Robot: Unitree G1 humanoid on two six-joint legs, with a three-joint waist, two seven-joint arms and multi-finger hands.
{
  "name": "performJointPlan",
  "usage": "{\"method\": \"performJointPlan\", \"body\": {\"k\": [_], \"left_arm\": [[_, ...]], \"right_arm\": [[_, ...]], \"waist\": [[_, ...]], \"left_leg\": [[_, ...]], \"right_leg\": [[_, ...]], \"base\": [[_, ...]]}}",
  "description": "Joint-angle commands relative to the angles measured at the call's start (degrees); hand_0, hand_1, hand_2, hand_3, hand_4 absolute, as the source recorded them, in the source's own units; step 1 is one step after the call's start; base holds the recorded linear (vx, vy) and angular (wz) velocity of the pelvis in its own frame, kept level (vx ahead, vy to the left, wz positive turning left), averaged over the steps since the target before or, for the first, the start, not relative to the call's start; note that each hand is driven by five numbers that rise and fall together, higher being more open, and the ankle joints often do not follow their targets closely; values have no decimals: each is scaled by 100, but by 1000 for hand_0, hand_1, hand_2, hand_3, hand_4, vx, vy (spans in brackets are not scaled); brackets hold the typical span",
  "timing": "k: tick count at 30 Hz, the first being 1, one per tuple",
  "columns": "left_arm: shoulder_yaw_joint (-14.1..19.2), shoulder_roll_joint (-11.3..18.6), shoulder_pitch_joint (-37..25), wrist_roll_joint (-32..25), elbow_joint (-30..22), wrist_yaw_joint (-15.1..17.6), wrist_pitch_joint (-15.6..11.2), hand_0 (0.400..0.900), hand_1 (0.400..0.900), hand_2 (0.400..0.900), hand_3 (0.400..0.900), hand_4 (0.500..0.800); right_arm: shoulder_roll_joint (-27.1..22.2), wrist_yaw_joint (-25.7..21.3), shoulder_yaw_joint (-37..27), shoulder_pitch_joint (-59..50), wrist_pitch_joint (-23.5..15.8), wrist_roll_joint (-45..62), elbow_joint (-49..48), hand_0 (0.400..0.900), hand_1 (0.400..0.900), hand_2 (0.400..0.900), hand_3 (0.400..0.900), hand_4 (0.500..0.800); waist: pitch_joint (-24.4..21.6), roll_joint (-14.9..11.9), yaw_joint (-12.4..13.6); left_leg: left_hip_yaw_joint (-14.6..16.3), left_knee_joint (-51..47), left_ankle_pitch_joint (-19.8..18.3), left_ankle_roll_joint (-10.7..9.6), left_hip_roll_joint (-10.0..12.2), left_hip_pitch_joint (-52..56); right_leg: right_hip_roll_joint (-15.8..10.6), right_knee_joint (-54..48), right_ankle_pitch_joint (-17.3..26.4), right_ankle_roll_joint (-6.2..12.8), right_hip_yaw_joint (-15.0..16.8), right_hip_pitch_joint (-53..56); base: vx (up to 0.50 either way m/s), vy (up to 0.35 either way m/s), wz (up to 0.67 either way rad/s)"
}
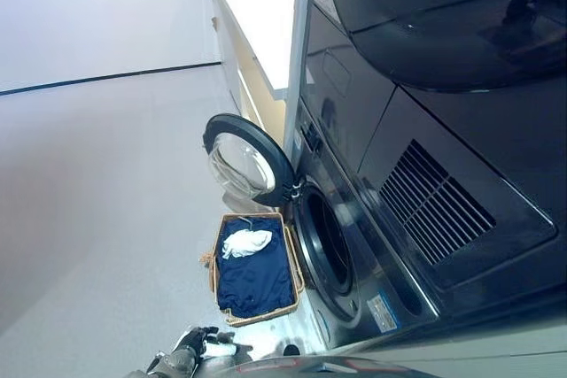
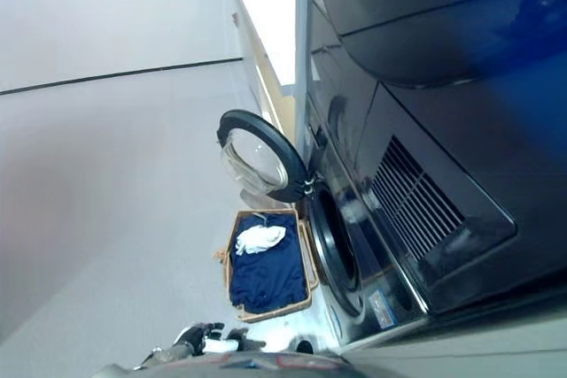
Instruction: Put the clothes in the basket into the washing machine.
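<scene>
A pale grey floor (image 1: 97, 219) runs back to a white wall, and a white worktop (image 1: 261, 15) stretches away at twelve o'clock in the left eye view. The dark washing machine (image 1: 354, 245) fills the three o'clock side, its round door (image 1: 248, 158) swung wide toward the floor and the drum opening (image 1: 330, 238) exposed. At six o'clock from the door stands the wicker basket (image 1: 213, 279), just beside the machine's front, lined with dark blue clothes (image 1: 257, 276) with a white garment (image 1: 245, 243) lying on top at the basket's far end. At the lower edge, about seven o'clock from the basket, the left hand (image 1: 199, 341) shows, its dark, white-tipped fingers loosely spread, holding nothing and clear of the basket.

In the right eye view the same floor and worktop lie behind. The basket (image 2: 233, 263) sits at six o'clock below the open door (image 2: 264, 155), the white garment (image 2: 260, 238) on the blue clothes (image 2: 270, 272). The left hand (image 2: 205, 337) hangs at the bottom edge, fingers relaxed and empty, near the basket but not touching it. The right hand shows in neither view.
</scene>
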Motion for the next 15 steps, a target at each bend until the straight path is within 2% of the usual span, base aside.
{"method": "performJointPlan", "body": {"k": [1,3,6,8,10,11,12,13,14,15], "left_arm": [[38,230,76,-102,194,118,-48,900,900,900,900,800],[73,243,129,-145,206,141,-68,900,900,900,900,800],[95,291,152,-124,149,275,-119,900,900,900,900,800],[-3,320,91,-24,96,423,-154,900,900,900,900,800],[-206,381,-61,178,-14,598,-126,900,900,900,900,800],[-155,435,-74,150,-65,646,-146,900,900,900,900,800],[-110,485,-94,120,-75,711,-135,900,900,900,900,800],[-29,579,-165,61,-127,827,-151,900,900,900,900,800],[63,717,-306,37,-198,1005,-197,900,900,900,900,800],[95,854,-480,37,-189,1139,-228,900,900,900,900,800]], "right_arm": [[-224,-124,99,-289,-281,127,-132,900,900,900,900,800],[-234,-106,130,-325,-289,105,-195,900,900,900,900,800],[-259,-110,177,-450,-296,39,-309,900,900,900,900,800],[-264,-144,210,-521,-296,-3,-376,900,900,900,900,800],[-262,-189,186,-560,-259,-68,-471,900,900,900,900,800],[-285,-203,211,-630,-246,-126,-511,900,900,900,900,800],[-274,-230,267,-692,-236,-223,-548,900,900,900,900,800],[-262,-240,388,-783,-230,-346,-635,900,900,900,900,800],[-256,-255,531,-934,-231,-413,-780,900,900,900,900,800],[-222,-266,631,-1073,-250,-383,-887,900,900,900,900,800]], "waist": [[-131,30,161],[-172,117,197],[-256,236,238],[-284,299,243],[-248,253,246],[-204,231,285],[-170,202,388],[-82,152,509],[59,57,522],[193,-87,501]], "left_leg": [[-283,-668,846,147,79,-171],[-344,-770,932,106,156,-125],[-325,-636,922,91,147,-79],[-172,-513,864,136,85,-99],[240,1,611,215,-121,-325],[441,61,532,228,-115,-327],[645,112,454,226,-61,-359],[807,197,395,199,-14,-455],[841,359,341,191,8,-642],[855,537,288,206,48,-816]], "right_leg": [[152,649,-314,689,521,30],[139,732,-453,742,745,168],[-24,866,-631,889,1104,341],[-244,958,-689,1003,1231,355],[-587,989,-601,1173,1240,311],[-699,959,-492,1224,1188,160],[-863,907,-381,1283,931,-31],[-1080,819,-240,1319,410,-263],[-1155,796,-90,1329,200,-513],[-1135,787,8,1365,276,-690]], "base": [[266,150,-81],[297,195,-91],[292,287,-109],[251,364,-83],[200,346,-104],[69,259,-175],[-83,203,-187],[-180,176,-159],[-232,79,-104],[-210,20,-53]]}}
